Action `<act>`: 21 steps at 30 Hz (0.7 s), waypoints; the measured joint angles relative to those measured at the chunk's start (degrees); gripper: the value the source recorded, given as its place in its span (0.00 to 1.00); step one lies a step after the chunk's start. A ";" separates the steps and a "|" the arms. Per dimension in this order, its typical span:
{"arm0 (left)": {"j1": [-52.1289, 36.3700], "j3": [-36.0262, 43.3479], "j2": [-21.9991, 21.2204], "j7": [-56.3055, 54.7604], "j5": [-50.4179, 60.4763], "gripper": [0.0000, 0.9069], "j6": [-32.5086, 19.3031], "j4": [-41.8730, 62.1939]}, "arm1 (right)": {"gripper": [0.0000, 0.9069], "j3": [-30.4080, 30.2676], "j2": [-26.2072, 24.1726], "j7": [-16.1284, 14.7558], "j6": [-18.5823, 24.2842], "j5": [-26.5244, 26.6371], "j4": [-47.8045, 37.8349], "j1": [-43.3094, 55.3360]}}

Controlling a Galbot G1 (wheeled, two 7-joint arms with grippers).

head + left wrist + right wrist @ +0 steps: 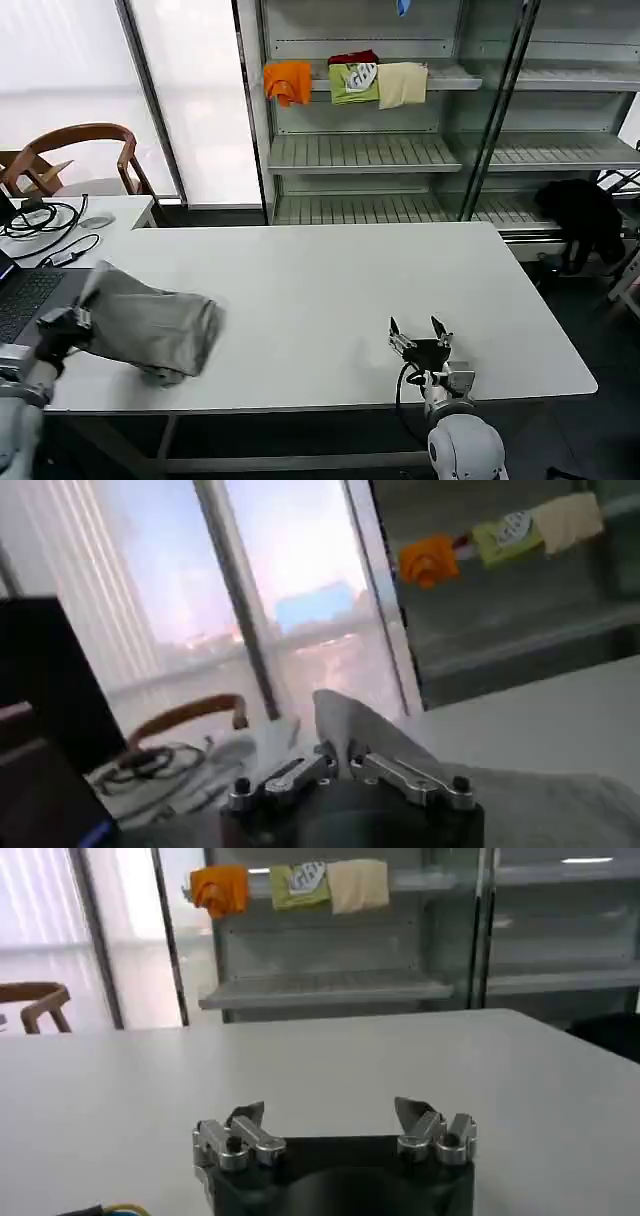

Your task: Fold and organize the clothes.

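Note:
A light grey shirt (pixel 150 325) is held up over the white table (pixel 340 290) near its front left corner. My left gripper (pixel 78 318) is shut on a fold at the shirt's left edge, and the pinched grey cloth (pixel 345 725) stands up between its jaws in the left wrist view, where the left gripper (pixel 338 763) is closed tight. My right gripper (pixel 419 331) rests open near the table's front edge, right of centre, with nothing between its fingers. In the right wrist view the right gripper (pixel 330 1120) faces bare tabletop.
A laptop (pixel 25 300) and cables (pixel 45 225) sit at the far left beside a wooden chair (pixel 75 150). Behind the table stands a shelf unit (pixel 400 110) holding orange, green and cream folded clothes (pixel 350 80). A dark object (pixel 585 220) is at the right.

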 measured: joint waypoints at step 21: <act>1.20 8.44 -1.18 1.78 23.82 0.02 -4.63 -5.06 | 1.00 1.35 -1.40 -0.33 1.95 0.09 -1.50 -2.17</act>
